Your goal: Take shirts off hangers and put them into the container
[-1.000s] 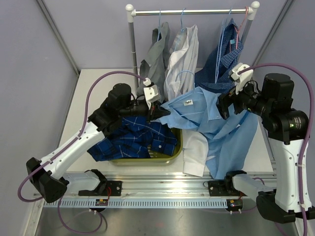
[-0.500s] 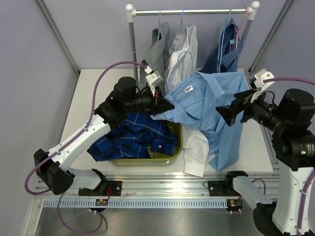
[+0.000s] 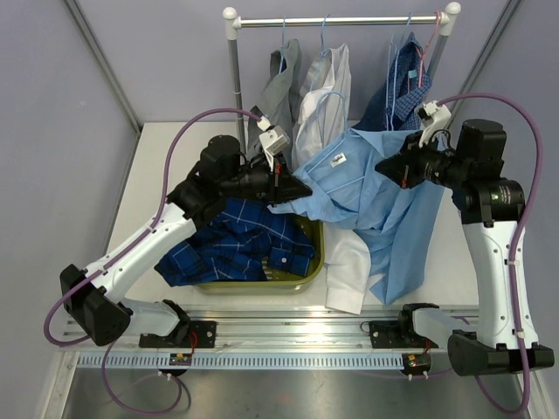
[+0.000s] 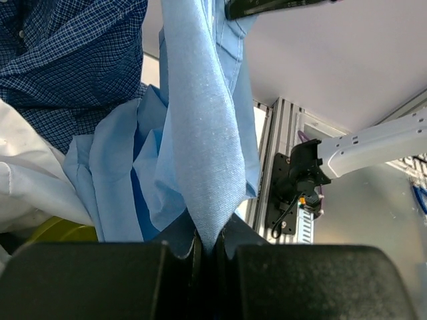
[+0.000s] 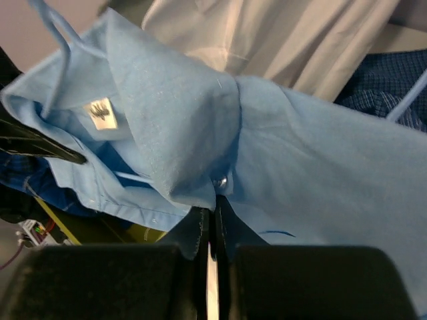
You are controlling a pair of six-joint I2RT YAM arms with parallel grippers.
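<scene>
Nearest, the olive-green container [image 3: 313, 262] sits on the desk [image 3: 450, 284]. It holds the dark blue windowpane-check shirt [image 3: 231, 249], whose left side spills over the rim. Above the container's far right corner, the light blue shirt [image 3: 384, 209] hangs stretched between the arms, its tail drooping to the desk right of the tub. The left jaws are pinched flat on a fold of it. The right jaws are closed on cloth near its collar. Behind, the grey shirt [image 3: 278, 92], white shirt [image 3: 321, 100] and navy small-check shirt [image 3: 397, 100] hang on hangers [image 3: 324, 33] from the rail [image 3: 341, 20].
</scene>
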